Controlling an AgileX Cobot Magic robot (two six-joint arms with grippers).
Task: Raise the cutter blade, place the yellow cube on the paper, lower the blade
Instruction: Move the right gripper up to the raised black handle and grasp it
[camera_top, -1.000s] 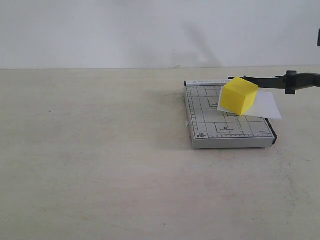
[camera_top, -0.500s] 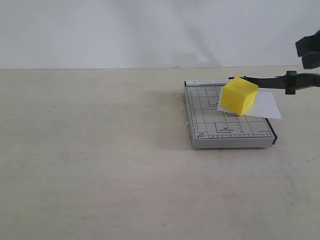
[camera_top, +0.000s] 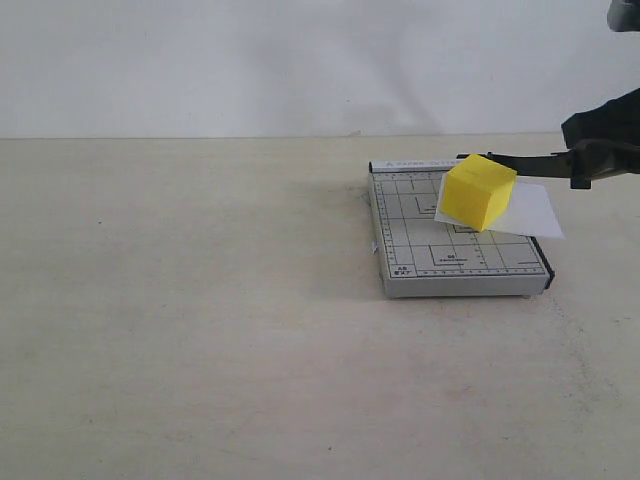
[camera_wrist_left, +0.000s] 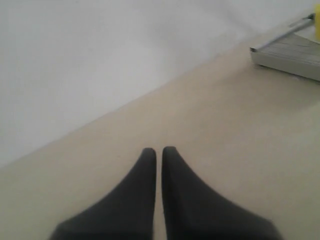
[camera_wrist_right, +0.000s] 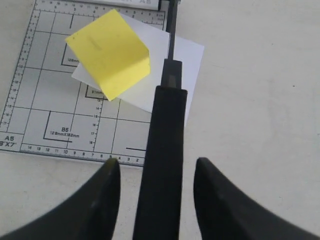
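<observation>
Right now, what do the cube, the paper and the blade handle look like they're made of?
Cube: probably foam or matte plastic; flat even yellow, no glare. Paper: thin matte white sheet, lying flat with crisp edges. Blade handle: likely moulded black plastic, smooth with faint sheen; could be coated metal.

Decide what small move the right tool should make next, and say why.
Probably close the right tool on the blade handle, ready to lower it: its open fingers flank the raised handle, and the cube already sits on the paper.
</observation>
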